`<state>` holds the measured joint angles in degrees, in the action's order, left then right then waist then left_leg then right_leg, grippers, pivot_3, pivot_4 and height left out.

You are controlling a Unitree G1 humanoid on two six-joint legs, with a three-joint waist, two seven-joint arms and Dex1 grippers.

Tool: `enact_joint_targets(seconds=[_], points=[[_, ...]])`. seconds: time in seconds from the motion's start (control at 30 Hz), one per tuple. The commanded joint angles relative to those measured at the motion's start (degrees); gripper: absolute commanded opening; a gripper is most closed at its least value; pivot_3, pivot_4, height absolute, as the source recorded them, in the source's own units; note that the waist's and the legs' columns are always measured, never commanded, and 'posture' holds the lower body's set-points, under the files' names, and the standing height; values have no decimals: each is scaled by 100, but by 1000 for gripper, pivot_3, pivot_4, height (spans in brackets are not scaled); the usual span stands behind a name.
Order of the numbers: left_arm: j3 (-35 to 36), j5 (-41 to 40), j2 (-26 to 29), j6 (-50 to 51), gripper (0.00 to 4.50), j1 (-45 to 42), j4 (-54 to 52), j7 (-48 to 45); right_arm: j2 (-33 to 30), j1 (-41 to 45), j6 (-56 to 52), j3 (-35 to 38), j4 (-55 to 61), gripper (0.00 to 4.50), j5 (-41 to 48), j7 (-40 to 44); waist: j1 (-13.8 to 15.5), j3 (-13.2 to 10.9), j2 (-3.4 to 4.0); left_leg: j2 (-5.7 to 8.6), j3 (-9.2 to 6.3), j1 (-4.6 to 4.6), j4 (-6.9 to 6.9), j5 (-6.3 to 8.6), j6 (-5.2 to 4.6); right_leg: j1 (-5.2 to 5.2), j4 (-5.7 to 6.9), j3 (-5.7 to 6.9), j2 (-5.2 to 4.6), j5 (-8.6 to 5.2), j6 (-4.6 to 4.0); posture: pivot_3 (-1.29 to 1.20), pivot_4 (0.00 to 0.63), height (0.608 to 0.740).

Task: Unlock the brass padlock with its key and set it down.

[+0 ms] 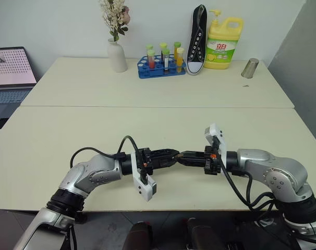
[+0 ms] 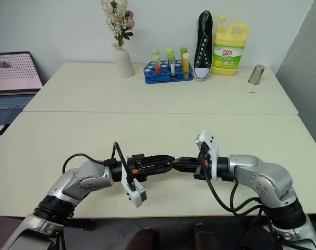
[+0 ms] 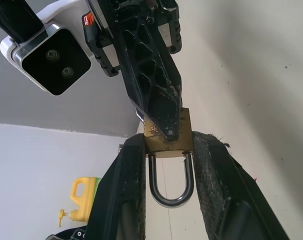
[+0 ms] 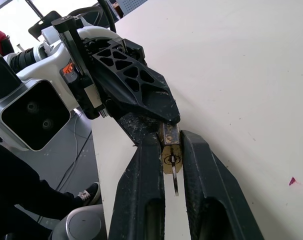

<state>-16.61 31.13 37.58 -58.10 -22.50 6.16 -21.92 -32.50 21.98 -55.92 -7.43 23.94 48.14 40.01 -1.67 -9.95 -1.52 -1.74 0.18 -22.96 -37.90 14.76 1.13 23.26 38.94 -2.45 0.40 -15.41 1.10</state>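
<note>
The left gripper (image 3: 167, 150) clamps the brass padlock (image 3: 167, 140) above the surface (image 1: 147, 120), shackle closed, steadying it — the right gripper (image 4: 170, 150) has its jaws narrowed on the padlock's body, apparently ready to take it over.

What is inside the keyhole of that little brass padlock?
A thin silver key sits in the brass padlock, its blade hanging out between the right gripper fingers. How deep it goes is hidden inside the padlock, which the left gripper clamps.
</note>
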Motion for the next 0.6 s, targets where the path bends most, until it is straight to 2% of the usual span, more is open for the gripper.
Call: enact_joint_targets(seconds=[0.03, 0.2, 0.23, 0.3, 0.47, 0.6], points=[[-57, -341, 61, 27, 957, 21, -63, -88, 0, 134, 131, 81, 126, 146, 30, 209, 0, 0, 0, 0, 0, 0, 0, 0, 0, 0, 0, 0, 0, 0, 0, 0, 150, 740], [-140, -743, 140, 44, 957, 99, -91, -261, 28, 155, 130, 87, 120, 146, 21, 272, -1, 0, 0, 0, 0, 0, 0, 0, 0, 0, 0, 0, 0, 0, 0, 0, 150, 740], [-154, -859, 151, 76, 1517, 123, -106, -305, 39, 157, 115, 102, 113, 146, 37, 268, 0, 0, 0, -1, 0, 0, 0, 0, 0, 0, 0, 0, 0, 0, 0, 0, 150, 740], [-281, -1184, 225, 248, 1896, 188, -165, -579, 58, 163, 74, 156, 84, 146, 85, 252, -2, 0, 0, -1, 0, 1, 0, 0, 0, 0, 0, 0, 0, 0, 0, 0, 150, 740], [-340, -1710, 291, 413, 3493, 350, -338, -909, -7, 169, 132, 171, 29, 146, 2, 319, -2, 0, 0, 0, -1, 0, 0, 0, 0, 0, 0, 1, 0, 0, 0, 0, 150, 740], [-403, -2682, 387, 930, 3499, 584, -689, -1418, -52, 201, 225, 207, -91, 146, -109, 357, -4, 0, 0, -2, -1, 1, 0, 0, 0, 0, 1, 1, 0, 0, 0, 0, 150, 740]])
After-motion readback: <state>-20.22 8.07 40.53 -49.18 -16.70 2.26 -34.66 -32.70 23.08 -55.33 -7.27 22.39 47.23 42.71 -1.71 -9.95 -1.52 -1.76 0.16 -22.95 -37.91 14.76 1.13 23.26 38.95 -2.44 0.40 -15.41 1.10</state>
